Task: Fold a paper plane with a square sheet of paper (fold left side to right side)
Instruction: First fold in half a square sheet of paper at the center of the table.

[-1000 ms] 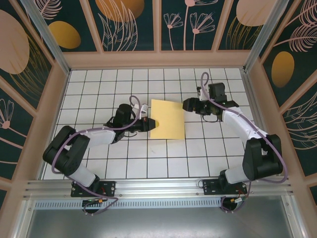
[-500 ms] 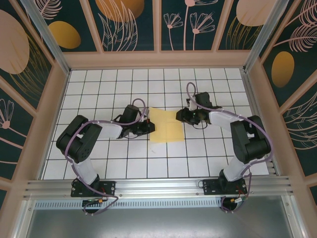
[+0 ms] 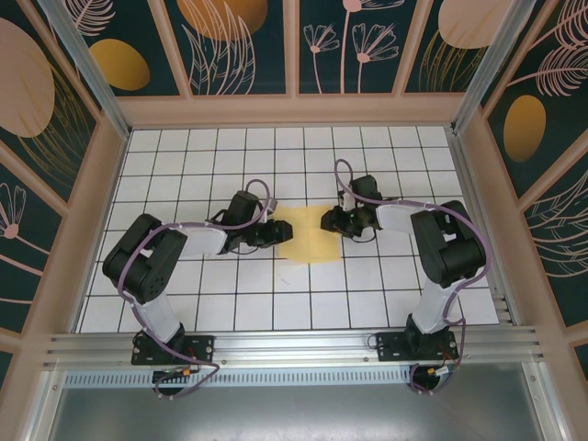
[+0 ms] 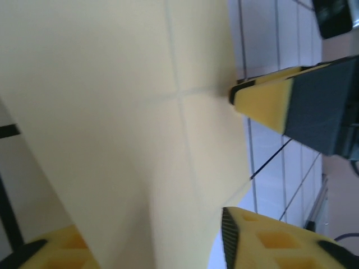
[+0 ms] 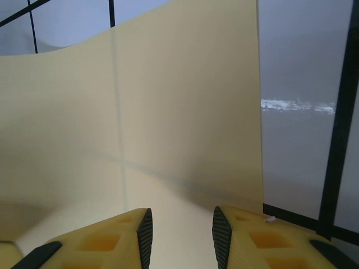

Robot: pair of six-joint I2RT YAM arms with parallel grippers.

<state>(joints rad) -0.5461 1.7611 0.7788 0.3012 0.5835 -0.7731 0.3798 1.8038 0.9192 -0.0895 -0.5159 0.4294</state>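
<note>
White grid table (image 3: pixel 184 156), plain yellow paper (image 3: pixel 308 241)

The place is a robotics lab workcell: a small boxed-in bench built around two robot arms. The left arm (image 3: pixel 147 266) and the right arm (image 3: pixel 450 248) are black and white, with purple cables (image 3: pixel 338 173) looped along them, and their bases sit bolted to an aluminium rail (image 3: pixel 294 346) at the near edge. The tabletop (image 3: pixel 184 303) is white, ruled with a black grid. Pale wood-coloured frame beams (image 3: pixel 92 211) hold wall panels (image 3: pixel 243 55) printed dark teal with plant outlines and orange ovals (image 3: pixel 119 64). A perforated metal strip (image 3: pixel 294 377) runs below the rail.
</note>
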